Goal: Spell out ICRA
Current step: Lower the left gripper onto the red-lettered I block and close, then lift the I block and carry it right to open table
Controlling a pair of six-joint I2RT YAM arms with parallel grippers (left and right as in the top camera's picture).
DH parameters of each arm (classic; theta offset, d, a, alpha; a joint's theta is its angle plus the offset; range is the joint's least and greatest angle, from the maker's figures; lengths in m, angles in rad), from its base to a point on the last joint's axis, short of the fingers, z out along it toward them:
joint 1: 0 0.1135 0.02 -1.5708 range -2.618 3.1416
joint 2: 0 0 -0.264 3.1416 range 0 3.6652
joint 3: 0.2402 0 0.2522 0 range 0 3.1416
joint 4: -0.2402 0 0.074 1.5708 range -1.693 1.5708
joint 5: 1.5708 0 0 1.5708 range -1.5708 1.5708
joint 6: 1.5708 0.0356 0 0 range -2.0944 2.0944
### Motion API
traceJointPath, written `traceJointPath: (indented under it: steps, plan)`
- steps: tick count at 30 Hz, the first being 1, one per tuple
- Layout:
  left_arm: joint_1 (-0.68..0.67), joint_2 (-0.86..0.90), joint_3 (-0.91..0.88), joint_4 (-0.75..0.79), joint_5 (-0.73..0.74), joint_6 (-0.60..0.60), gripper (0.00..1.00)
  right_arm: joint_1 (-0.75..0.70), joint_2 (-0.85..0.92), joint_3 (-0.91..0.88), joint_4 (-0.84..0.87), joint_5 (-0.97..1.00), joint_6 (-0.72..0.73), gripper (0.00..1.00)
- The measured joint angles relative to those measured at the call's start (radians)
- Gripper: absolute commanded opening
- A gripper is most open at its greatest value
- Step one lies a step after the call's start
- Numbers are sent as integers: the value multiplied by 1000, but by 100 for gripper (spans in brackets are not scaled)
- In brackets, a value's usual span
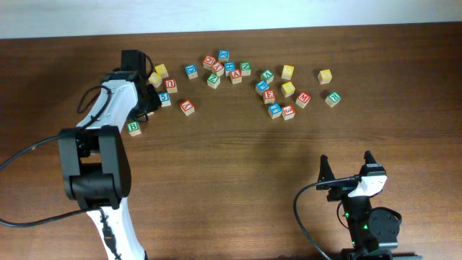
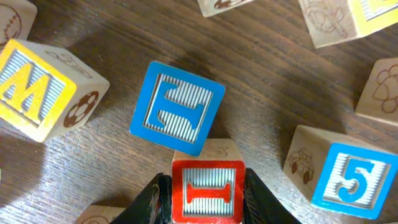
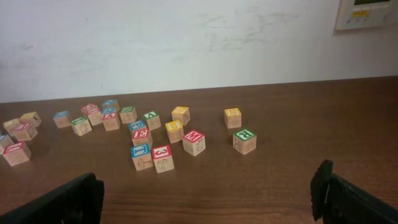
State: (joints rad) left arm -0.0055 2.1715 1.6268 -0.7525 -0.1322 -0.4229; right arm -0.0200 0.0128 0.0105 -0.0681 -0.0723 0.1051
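Note:
The red-lettered I cube [image 2: 207, 194] sits on the table between the two black fingers of my left gripper [image 2: 207, 180], and both fingers press its sides. Seen from overhead, the left gripper [image 1: 148, 92] reaches down into the left cluster of cubes and hides the I cube. A green cube that looks like the R [image 1: 333, 97] [image 3: 244, 140] stands at the right end of the scatter. The C and A cubes cannot be told apart from the others at this size. My right gripper [image 1: 346, 165] [image 3: 208, 193] stands open over bare table near the front.
A blue letter cube [image 2: 177, 107] touches the I cube's far edge. A yellow W cube [image 2: 37, 87] lies to the left and a blue 5 cube [image 2: 348, 180] to the right. Several more cubes [image 1: 268, 94] are scattered along the far side of the brown table [image 1: 238, 166].

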Motion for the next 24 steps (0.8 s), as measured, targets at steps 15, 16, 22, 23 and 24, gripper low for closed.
traceJointPath:
  steps: [15,16,22,23,24]
  plan:
    - [0,0,0,-28,-35,28,38,0,0,0,0,0,0,98]
    - [0,0,0,-24,-42,29,35,0,0,0,0,0,0,98]
    - [0,0,0,-20,-57,37,31,0,0,0,0,0,0,98]
    - [0,0,0,-20,-59,43,31,0,0,0,0,0,0,98]
    - [0,0,0,-20,-60,50,30,0,0,0,0,0,1,98]
